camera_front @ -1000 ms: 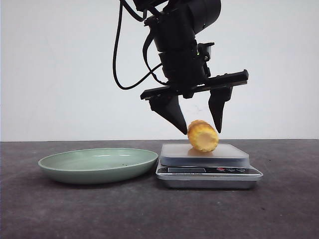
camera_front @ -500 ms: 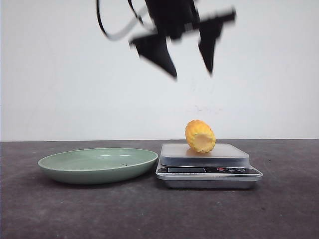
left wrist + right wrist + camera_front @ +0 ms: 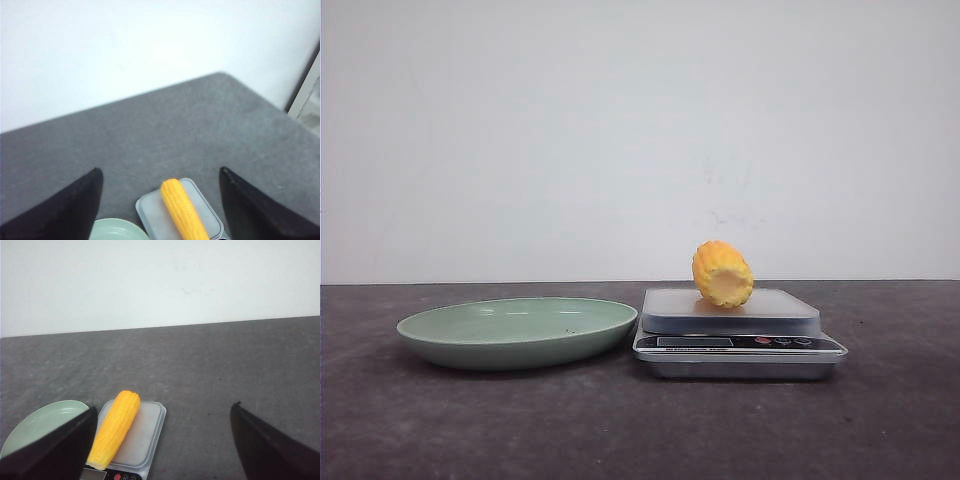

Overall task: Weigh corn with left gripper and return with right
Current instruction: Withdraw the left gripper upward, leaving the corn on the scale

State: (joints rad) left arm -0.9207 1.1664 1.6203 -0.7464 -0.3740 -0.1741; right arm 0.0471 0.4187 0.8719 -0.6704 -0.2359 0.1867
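The yellow-orange corn (image 3: 723, 273) lies alone on the platform of the silver scale (image 3: 740, 345), its paler cut end toward the front camera. It also shows in the left wrist view (image 3: 182, 210) and the right wrist view (image 3: 115, 429). No gripper shows in the front view. My left gripper (image 3: 159, 172) is open and empty, high above the scale (image 3: 155, 215). My right gripper (image 3: 162, 412) is open and empty, raised above the table near the scale (image 3: 142, 440).
A shallow green plate (image 3: 517, 330) sits on the dark grey table just left of the scale; it shows too in the left wrist view (image 3: 116, 231) and the right wrist view (image 3: 37, 425). A white wall stands behind the table.
My left gripper, open around the corn a second ago, has lifted up and left the front view. The corn stays on the scale.
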